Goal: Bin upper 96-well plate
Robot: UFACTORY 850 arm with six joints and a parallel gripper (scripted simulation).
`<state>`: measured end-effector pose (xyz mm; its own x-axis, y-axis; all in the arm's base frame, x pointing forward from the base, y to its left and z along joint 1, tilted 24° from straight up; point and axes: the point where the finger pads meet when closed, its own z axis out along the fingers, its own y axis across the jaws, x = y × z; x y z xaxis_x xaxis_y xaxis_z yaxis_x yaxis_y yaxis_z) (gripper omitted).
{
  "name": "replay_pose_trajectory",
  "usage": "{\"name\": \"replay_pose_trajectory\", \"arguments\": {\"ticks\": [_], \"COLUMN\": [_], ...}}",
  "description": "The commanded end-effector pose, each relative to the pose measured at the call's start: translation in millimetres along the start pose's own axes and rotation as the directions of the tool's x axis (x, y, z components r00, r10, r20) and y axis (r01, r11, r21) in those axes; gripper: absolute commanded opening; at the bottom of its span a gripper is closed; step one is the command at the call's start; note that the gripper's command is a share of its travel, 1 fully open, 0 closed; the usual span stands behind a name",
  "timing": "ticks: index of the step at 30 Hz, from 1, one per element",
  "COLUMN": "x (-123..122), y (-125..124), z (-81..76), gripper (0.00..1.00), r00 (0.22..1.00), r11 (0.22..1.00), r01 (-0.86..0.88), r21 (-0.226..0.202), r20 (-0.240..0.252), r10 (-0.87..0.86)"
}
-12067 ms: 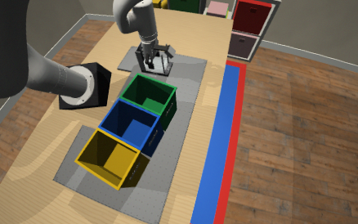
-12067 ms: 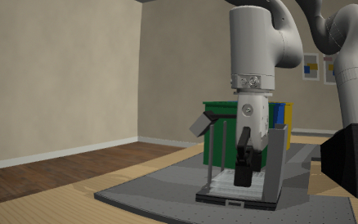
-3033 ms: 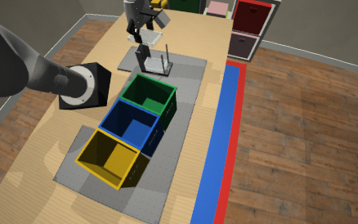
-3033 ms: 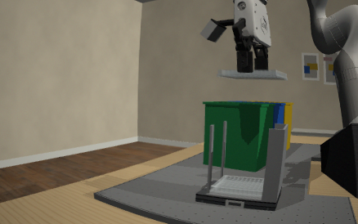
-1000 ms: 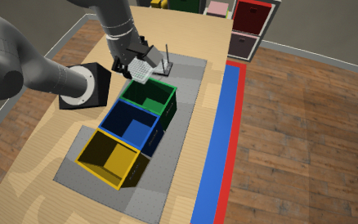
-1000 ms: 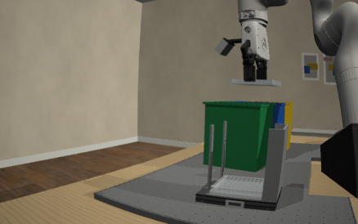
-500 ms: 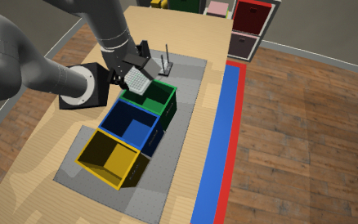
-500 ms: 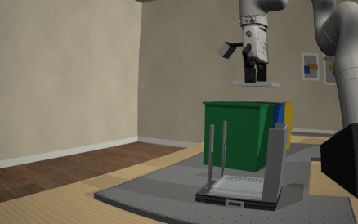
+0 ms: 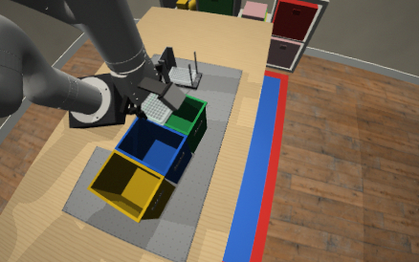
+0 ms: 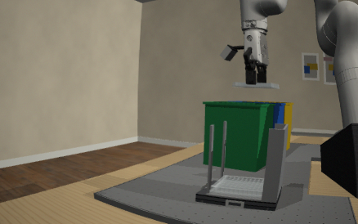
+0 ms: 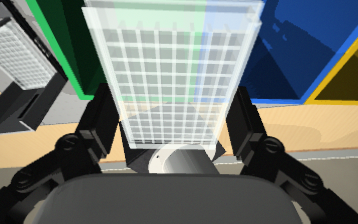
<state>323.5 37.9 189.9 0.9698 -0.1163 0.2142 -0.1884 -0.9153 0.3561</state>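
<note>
My gripper is shut on the clear 96-well plate and holds it flat, well above the bins. In the top view the plate hangs over the near rims where the green bin meets the blue bin. In the exterior view the plate is level above the green bin. The stack rack K1 stands on the mat with the lower plate sitting on it; it also shows in the top view.
The yellow bin stands in line beside the blue one. All three bins are upright. The arm's black base box stands left of the bins. Shelves with coloured boxes are at the far end of the table.
</note>
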Motion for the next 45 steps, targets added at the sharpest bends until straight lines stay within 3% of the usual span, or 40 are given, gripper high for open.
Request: {"name": "replay_pose_trajectory", "arguments": {"ticks": [1, 28, 45], "x": [5, 34, 35], "y": [11, 88, 89], "z": [0.1, 3.7, 3.7], "gripper": [0.00, 0.00, 0.00], "r00": [1.000, 1.000, 1.000], "r11": [1.000, 1.000, 1.000], "r01": [0.001, 0.001, 0.001], "r21": [0.002, 0.002, 0.002], "r20": [0.000, 0.000, 0.000], "r10": [-0.001, -0.001, -0.001]}}
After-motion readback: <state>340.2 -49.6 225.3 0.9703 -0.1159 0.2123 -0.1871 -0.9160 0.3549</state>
